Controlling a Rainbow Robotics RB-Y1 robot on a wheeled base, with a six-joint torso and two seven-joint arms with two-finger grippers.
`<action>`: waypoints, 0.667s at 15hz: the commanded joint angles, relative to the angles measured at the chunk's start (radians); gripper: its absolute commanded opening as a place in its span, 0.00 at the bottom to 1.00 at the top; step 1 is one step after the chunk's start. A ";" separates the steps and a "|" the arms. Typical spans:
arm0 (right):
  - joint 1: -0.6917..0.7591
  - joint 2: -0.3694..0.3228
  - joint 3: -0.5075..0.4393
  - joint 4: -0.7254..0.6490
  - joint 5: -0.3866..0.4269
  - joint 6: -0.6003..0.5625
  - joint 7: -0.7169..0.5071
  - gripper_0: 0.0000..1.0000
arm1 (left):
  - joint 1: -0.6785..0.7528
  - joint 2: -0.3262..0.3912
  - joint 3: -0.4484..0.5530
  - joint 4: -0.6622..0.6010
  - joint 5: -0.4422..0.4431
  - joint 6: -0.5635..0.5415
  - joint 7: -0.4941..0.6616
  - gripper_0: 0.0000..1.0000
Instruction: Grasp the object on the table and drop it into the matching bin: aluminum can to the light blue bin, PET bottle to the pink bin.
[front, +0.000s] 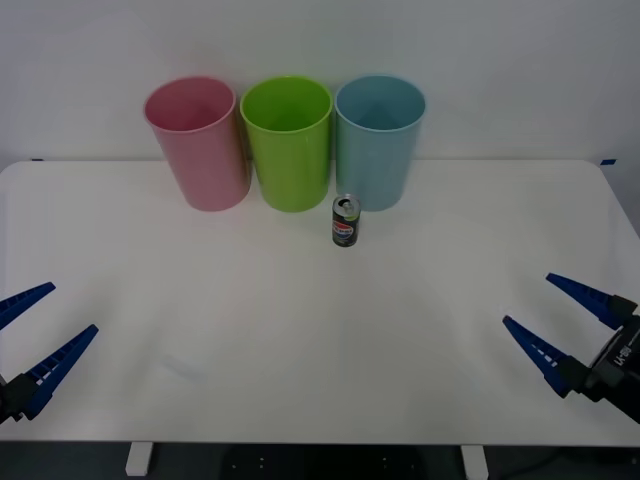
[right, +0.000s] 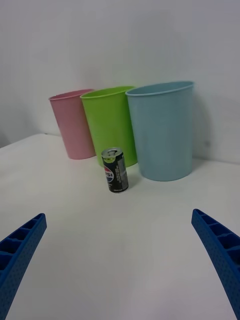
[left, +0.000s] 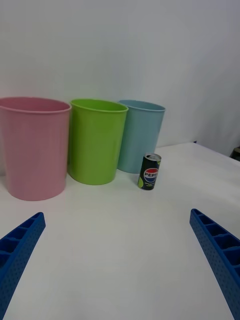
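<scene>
Your Pepsi can stands upright at the far middle of the white table, just in front of the light blue bin. Both grippers are near, fingers apart; send the right gripper in level, straddle the can mid-body, then close.

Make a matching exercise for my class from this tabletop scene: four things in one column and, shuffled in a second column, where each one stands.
Things
1. pink bin
2. lime green bin
3. light blue bin
4. aluminum can

Places
A. middle of the bin row
B. robot's right end of the row
C. in front of the bins, nearer the robot
D. robot's left end of the row

Pairs: 1-D, 2-A, 3-B, 4-C
</scene>
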 joint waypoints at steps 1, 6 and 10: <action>-0.020 0.000 0.067 0.000 0.005 0.084 0.013 1.00 | 0.000 0.000 0.000 0.000 0.000 0.000 0.000 1.00; -0.055 0.000 0.189 0.000 0.005 0.240 0.019 1.00 | 0.000 0.000 0.000 0.000 0.000 0.000 0.000 1.00; -0.090 0.001 0.284 0.000 0.022 0.374 0.013 1.00 | 0.000 0.000 0.000 0.000 0.000 0.000 0.000 1.00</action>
